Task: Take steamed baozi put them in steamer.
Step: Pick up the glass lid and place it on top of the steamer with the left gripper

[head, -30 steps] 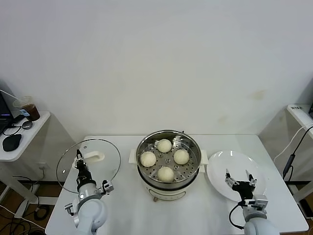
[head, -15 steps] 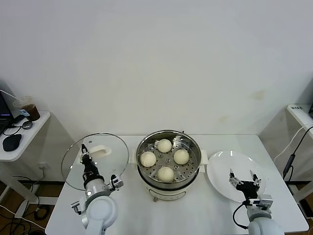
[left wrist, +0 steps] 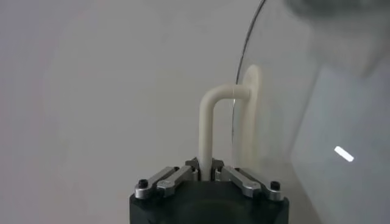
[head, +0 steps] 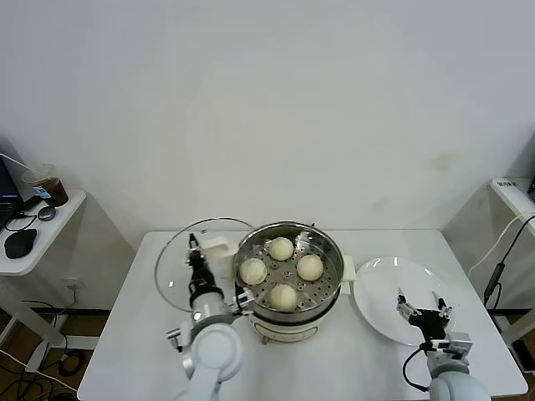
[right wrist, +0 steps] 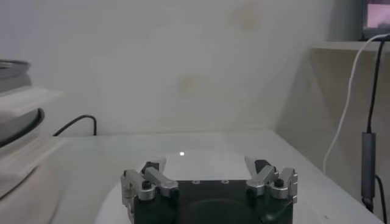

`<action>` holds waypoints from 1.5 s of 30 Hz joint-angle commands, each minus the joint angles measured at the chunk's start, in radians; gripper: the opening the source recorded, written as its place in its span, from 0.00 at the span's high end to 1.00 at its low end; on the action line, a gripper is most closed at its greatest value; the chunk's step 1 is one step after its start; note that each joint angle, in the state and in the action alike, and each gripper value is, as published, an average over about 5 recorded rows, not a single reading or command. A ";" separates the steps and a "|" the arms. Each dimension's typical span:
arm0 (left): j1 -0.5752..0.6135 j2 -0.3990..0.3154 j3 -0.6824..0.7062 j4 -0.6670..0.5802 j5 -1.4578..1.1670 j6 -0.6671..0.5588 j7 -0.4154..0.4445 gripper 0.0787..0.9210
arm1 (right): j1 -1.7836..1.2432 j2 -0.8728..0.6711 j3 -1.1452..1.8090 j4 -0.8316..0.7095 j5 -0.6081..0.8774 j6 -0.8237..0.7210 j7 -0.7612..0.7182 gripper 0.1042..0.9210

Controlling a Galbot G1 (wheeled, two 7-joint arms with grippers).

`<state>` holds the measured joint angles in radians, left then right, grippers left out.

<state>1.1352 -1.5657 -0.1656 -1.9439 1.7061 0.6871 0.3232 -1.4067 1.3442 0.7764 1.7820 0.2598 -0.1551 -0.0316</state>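
The steamer (head: 288, 226), a shiny steel basket in a white pot base, stands mid-table with several cream-white baozi (head: 281, 248) lying on its perforated bottom. My left gripper (head: 197, 255) is shut on the white handle (head: 216, 246) of a glass lid (head: 171, 276), held level just left of the steamer. In the left wrist view the jaws (left wrist: 207, 172) clamp the handle (left wrist: 207, 122). My right gripper (head: 422, 302) stands open and holds nothing, low over a bare white plate (head: 380, 288). In the right wrist view this gripper (right wrist: 209, 170) is open too.
A side table (head: 50, 225) at the far left holds a cup and a mouse. A shelf (head: 510, 192) with a hanging cable (head: 493, 267) stands at the right. The steamer (right wrist: 15, 70) shows at the edge of the right wrist view.
My left arm has carried the glass lid to the right, from the table's left side up to the steamer's left rim. The right gripper has drifted slightly.
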 commanded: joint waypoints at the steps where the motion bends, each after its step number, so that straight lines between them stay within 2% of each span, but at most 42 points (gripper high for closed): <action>1: -0.086 -0.036 0.255 0.042 0.018 0.006 0.057 0.89 | -0.001 0.007 0.009 -0.014 -0.001 0.004 0.000 0.12; 9: -0.158 -0.036 0.347 0.113 -0.036 0.006 0.051 0.89 | 0.001 0.022 0.013 -0.030 -0.009 0.009 0.000 0.12; 21: -0.209 -0.040 0.360 0.184 -0.065 0.007 0.036 0.89 | 0.007 0.037 0.010 -0.042 -0.022 0.009 -0.001 0.12; 45: -0.166 -0.037 0.329 0.209 0.005 0.006 0.031 0.89 | 0.010 0.049 -0.003 -0.051 -0.032 0.013 -0.003 0.12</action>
<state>0.9656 -1.6019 0.1618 -1.7449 1.6989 0.6930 0.3575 -1.3972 1.3911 0.7750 1.7329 0.2308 -0.1433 -0.0345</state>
